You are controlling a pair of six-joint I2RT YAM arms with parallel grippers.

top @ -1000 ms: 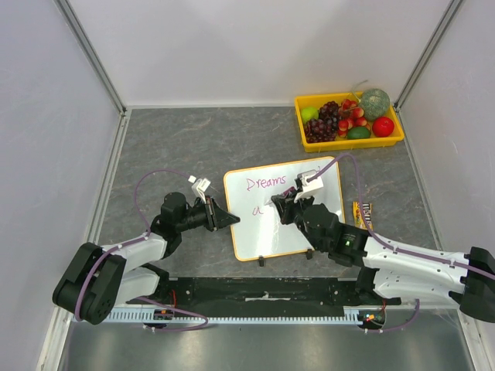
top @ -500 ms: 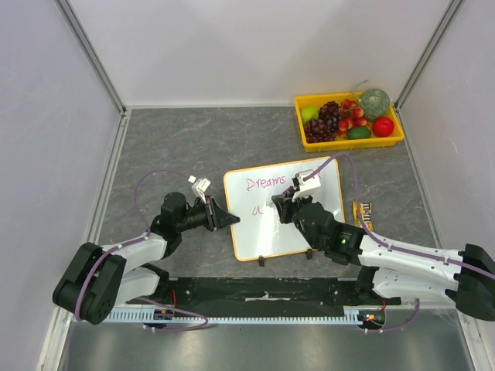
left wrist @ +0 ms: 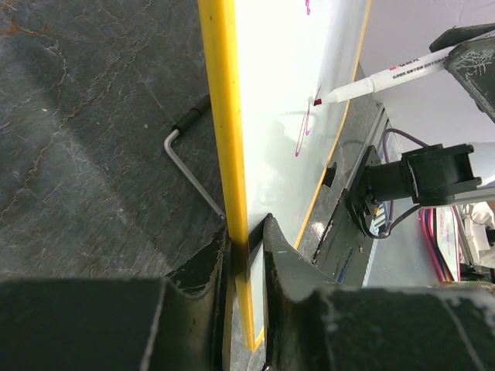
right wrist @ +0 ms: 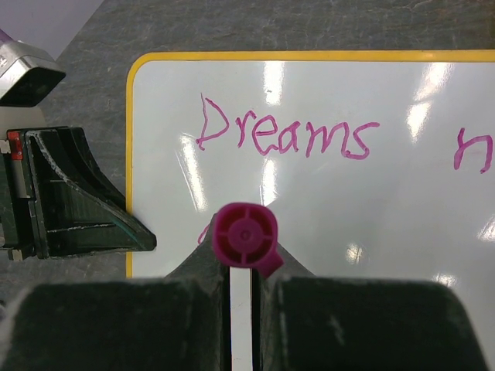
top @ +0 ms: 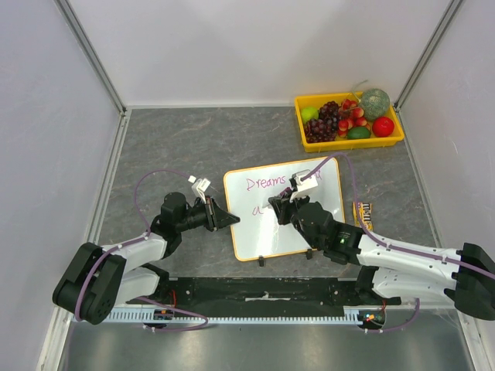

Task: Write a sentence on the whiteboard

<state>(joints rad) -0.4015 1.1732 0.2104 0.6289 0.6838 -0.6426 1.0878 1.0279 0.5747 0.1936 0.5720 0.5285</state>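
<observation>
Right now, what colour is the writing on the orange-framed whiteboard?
Magenta-pink writing on the rectangular orange-framed whiteboard; clearest in the right wrist view.

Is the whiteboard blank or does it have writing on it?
It has writing. The whiteboard shows the pink word Dreams on top, and more pink strokes beside and below it.

Shifted the right gripper [top: 276,204], with the pink marker [left wrist: 387,76] in it, a touch leftward and away from the arm bases, across the whiteboard [top: 251,236]. Drew the forearm behind the gripper along the same way. Stretched the purple cable [top: 349,166] arching behind the gripper into a slightly wider loop.
</observation>
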